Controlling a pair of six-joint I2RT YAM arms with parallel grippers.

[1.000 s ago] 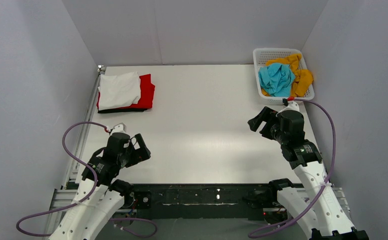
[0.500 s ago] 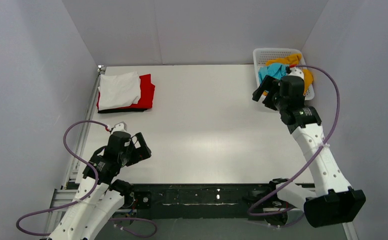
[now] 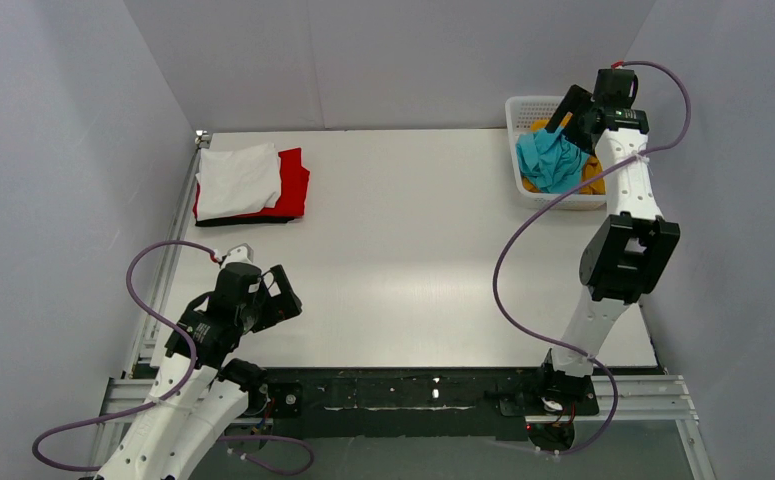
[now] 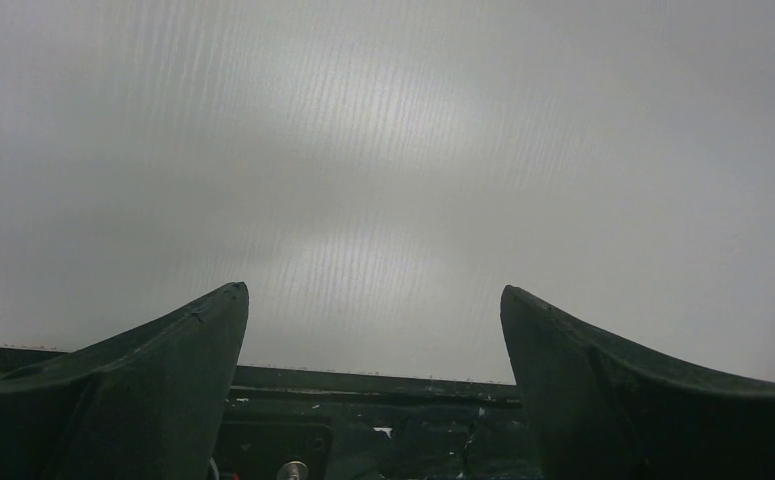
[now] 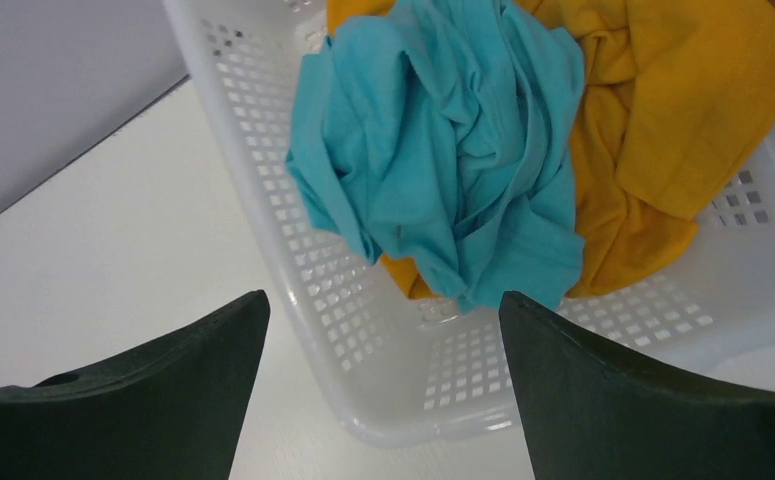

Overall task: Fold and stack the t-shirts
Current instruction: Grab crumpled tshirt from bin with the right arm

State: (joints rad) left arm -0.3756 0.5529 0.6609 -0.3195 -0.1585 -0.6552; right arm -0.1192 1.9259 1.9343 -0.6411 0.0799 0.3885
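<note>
White cloth tops the folded stack at the far left of the table [image 3: 413, 260]: one white t-shirt [image 3: 238, 180] over one red t-shirt [image 3: 295, 188], with one black t-shirt [image 3: 228, 221] showing only as a dark edge beneath; three folded by my count.

My left gripper [image 3: 281, 297] sits at the near left with its fingers spread wide and nothing between them.

At the far right stands one basket [image 5: 263, 200] holding two crumpled shirts: one turquoise t-shirt [image 5: 443, 170] heaped on top, and one mustard t-shirt [image 5: 663, 130] beneath and beside it.

My right gripper [image 5: 383, 305] hangs over the basket, released and empty, with the turquoise heap just ahead of its fingers.

I judge the step in hand to be picking up the turquoise shirt. To do it well, I would come down on its highest ridge; pinch turquoise cloth only, clear of the mustard folds and the lattice wall; then lift straight above the rim before carrying it to the open table.

Total: five shirts, one basket, two grippers.
</note>
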